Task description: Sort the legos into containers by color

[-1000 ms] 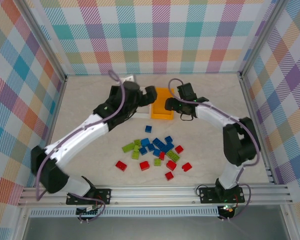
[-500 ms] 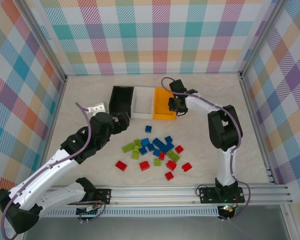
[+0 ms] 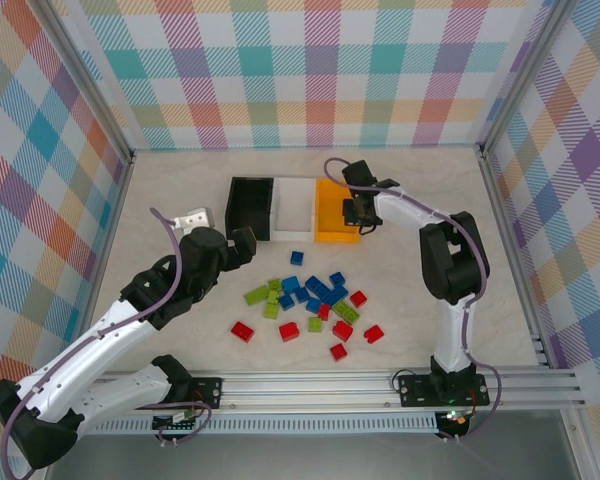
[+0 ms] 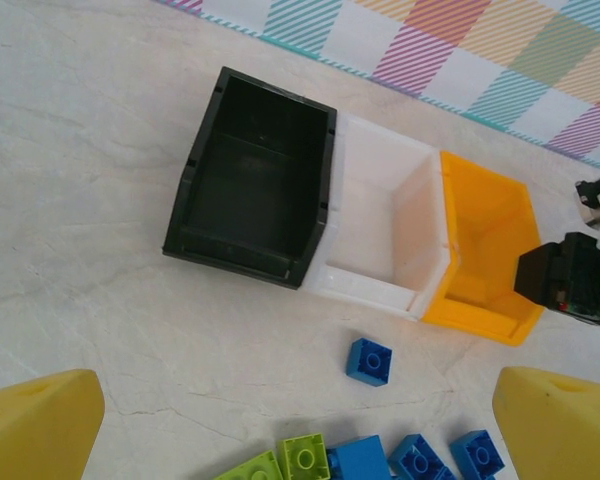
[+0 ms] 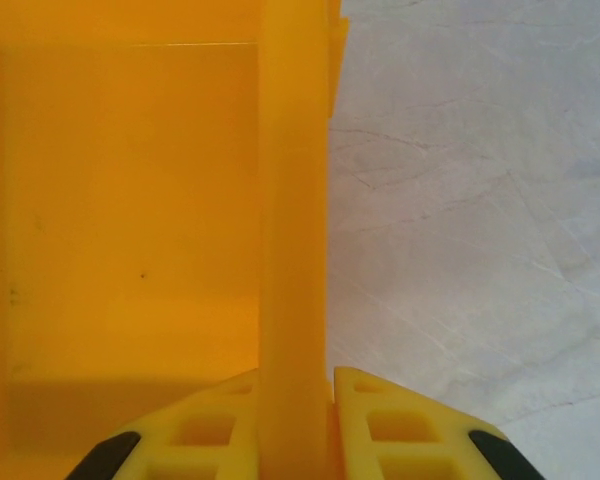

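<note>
On the tabletop (image 3: 160,190), toward 12 o'clock from the arms' bases, we saw three bins in a row with their walls touching: a black bin (image 3: 248,210) at the 9 o'clock end, a white bin (image 3: 295,205) in the middle and an orange bin (image 3: 330,215) at the 3 o'clock end. The right jaws were clenched on the orange bin's 3 o'clock wall. In the right wrist view that wall ran straight up between the two yellow fingertips (image 5: 380,415), one inside the bin and one outside, over bare tabletop. The left jaws were released and spread wide, gripping nothing, just off the black bin's 7 o'clock corner. The left wrist view looked out between them at all three bins.

The bricks (image 3: 310,298) lay loose at 6 o'clock from the bins, apart from them. Blue and lime green ones were bunched together, and red ones were scattered along the 6 o'clock fringe of the bunch. One blue brick (image 3: 296,258) sat alone between the white bin and the bunch.
</note>
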